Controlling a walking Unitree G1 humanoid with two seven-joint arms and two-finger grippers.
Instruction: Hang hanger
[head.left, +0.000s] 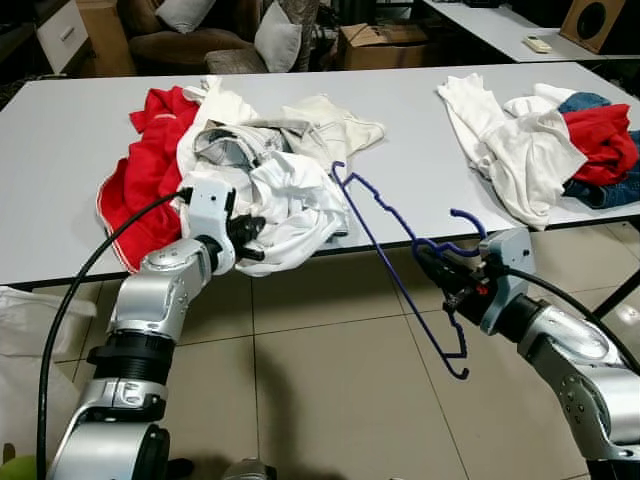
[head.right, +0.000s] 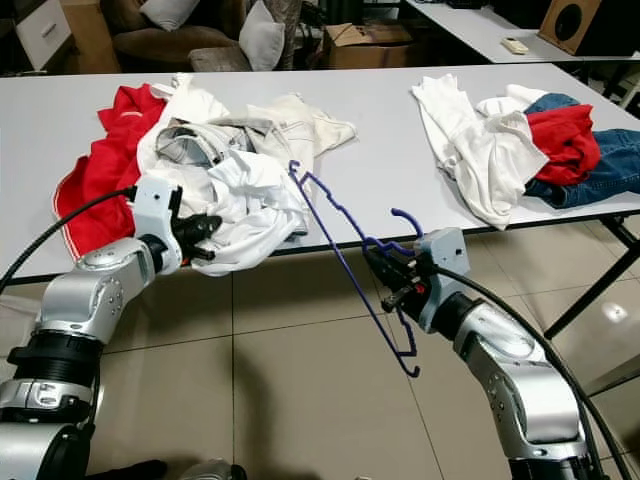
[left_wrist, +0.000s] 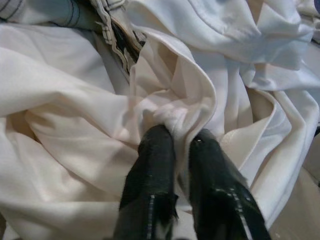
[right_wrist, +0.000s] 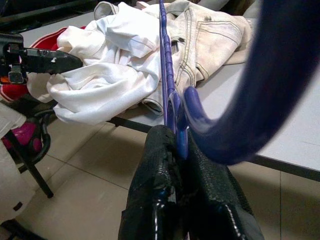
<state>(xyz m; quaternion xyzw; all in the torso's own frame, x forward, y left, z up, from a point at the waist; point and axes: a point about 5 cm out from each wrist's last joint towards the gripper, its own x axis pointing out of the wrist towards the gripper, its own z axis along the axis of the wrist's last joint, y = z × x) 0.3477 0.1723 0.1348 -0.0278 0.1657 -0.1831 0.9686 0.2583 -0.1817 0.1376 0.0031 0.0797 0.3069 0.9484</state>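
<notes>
Right gripper (head.left: 437, 262) jaws clamped on blue hanger (head.left: 385, 228) (left gripper (left_wrist: 181, 145) pinching white shirt (head.left: 290, 205))

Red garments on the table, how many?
2. One red garment lies at the left pile's outer edge; another red garment sits in the right pile on blue jeans. More may be buried.

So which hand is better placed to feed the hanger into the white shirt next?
The right. The right hand is shut on the blue hanger, one end pointing at the white shirt. The left hand is pinching the shirt's edge at the table rim, so it is occupied.
</notes>
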